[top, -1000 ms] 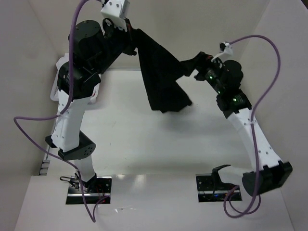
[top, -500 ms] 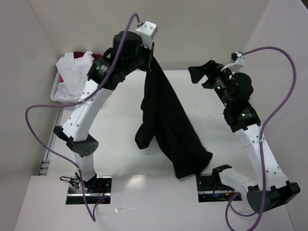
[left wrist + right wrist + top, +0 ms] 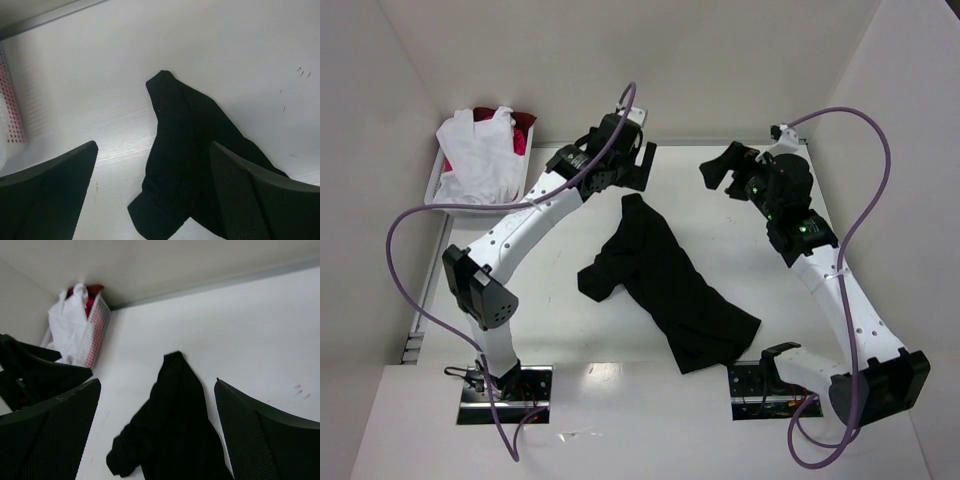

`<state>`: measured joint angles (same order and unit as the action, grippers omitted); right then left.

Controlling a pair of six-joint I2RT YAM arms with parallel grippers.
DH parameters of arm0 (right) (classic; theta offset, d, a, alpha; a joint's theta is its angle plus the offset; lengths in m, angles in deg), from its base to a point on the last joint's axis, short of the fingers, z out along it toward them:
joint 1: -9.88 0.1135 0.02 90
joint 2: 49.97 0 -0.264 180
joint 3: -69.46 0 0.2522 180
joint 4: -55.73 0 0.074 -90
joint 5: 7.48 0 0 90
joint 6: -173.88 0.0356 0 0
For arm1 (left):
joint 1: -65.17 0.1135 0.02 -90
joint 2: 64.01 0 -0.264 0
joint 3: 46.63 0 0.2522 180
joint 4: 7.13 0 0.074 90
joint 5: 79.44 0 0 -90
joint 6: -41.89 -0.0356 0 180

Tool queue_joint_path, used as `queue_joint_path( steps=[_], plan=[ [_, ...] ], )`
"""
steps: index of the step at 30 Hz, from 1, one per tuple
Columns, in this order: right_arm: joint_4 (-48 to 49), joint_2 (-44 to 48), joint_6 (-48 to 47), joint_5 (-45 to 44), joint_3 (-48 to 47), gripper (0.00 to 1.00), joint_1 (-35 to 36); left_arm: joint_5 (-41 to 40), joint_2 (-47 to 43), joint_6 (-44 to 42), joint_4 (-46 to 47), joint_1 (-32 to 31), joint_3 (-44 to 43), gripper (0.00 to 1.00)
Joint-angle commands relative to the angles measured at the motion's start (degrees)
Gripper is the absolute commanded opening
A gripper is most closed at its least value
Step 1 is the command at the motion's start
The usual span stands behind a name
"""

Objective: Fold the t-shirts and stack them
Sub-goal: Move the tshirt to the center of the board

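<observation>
While the left tool point(image 3: 638, 166) and right tool point(image 3: 719, 165) gape empty, a limp black t-shirt point(image 3: 672, 288) lies crumpled.

We see the black t-shirt point(image 3: 665, 285) crumpled on the table point(image 3: 570, 335) between our arms. The left gripper point(image 3: 642, 165) and right gripper point(image 3: 720, 168) hover empty near its far end, neither touching it.

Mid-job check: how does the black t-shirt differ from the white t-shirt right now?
The black t-shirt lies crumpled in a long strip on the table. The white t-shirt is heaped in the white basket at the far left corner, draping over its rim. The black one lies low and spread out, while the white one is bunched up high. Both are unfolded.
</observation>
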<state>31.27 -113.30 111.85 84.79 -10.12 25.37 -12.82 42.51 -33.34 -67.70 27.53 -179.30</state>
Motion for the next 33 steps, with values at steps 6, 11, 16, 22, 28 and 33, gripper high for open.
queue_joint_path(
  steps=[6,11,16,22,28,33],
  plan=[
    [-1.78,0.4,0.86,1.17,8.25,1.0,-0.02,13.26,-8.52,8.35,10.85,3.72,26.17,1.0],
    [-1.78,0.49,0.86,0.64,8.87,1.0,-0.02,16.51,-6.86,8.97,12.61,4.34,31.2,1.0],
    [-1.78,-0.57,1.92,0.64,9.4,1.0,-0.02,19.33,-2.73,7.74,13.85,4.34,30.68,1.0],
    [-1.25,-0.04,2.44,-0.68,11.07,1.0,-0.02,15.83,2.89,5.54,11.58,1.62,27.17,0.98],
    [-1.25,-0.04,2.97,-2.52,11.59,1.0,-0.02,6.07,6.94,3.69,9.1,-2.25,24.78,0.98],
    [-1.25,-0.04,3.5,-2.53,12.12,1.0,-0.02,1.07,8.79,3.08,8.49,-4.01,23.64,0.93]
  ],
)
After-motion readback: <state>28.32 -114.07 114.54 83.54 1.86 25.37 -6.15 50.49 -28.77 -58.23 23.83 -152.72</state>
